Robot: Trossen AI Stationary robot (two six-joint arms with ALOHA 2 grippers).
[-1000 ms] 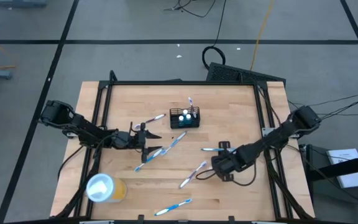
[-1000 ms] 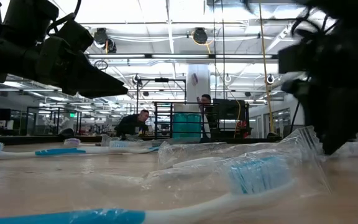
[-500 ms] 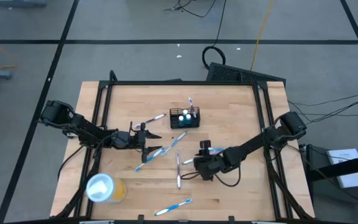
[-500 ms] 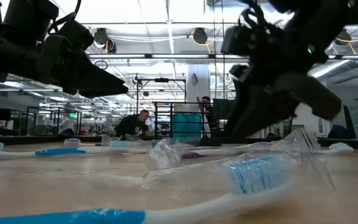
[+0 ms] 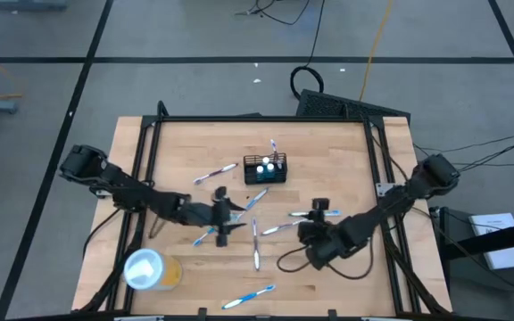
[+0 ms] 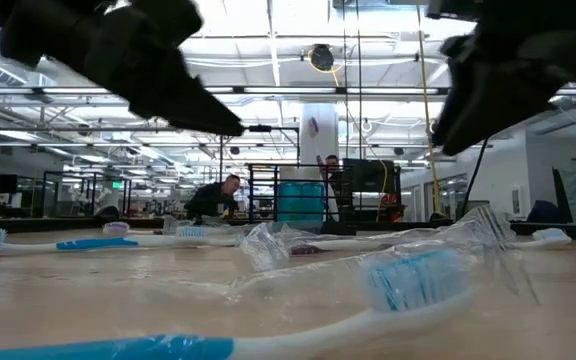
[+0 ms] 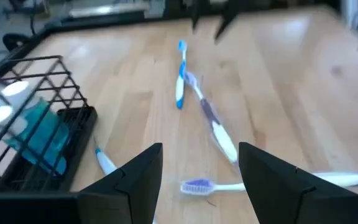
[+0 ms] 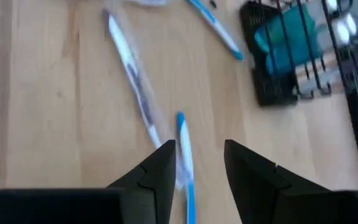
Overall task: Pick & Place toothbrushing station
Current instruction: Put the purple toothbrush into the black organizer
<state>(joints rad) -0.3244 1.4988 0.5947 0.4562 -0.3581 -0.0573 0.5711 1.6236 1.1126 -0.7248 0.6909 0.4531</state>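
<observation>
The toothbrushing station (image 5: 266, 169) stands near the far middle of the table (image 5: 346, 143) and already holds a toothbrush and three white-capped items. Several toothbrushes are not yet in it: they lie loose on the wood, so most of the work seems left. The left gripper (image 5: 224, 220) hovers over the toothbrushes in the middle, its fingers apart and empty. The right gripper (image 5: 314, 234) is nearby, also parted, holding nothing.

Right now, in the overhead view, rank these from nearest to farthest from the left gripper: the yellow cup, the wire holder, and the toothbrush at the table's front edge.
From the left gripper:
1. Wire holder, behind it, toward the table's back.
2. Toothbrush at the front edge, ahead of it.
3. Yellow cup, front-left corner.
The last two are close; the toothbrush looks slightly nearer.
</observation>
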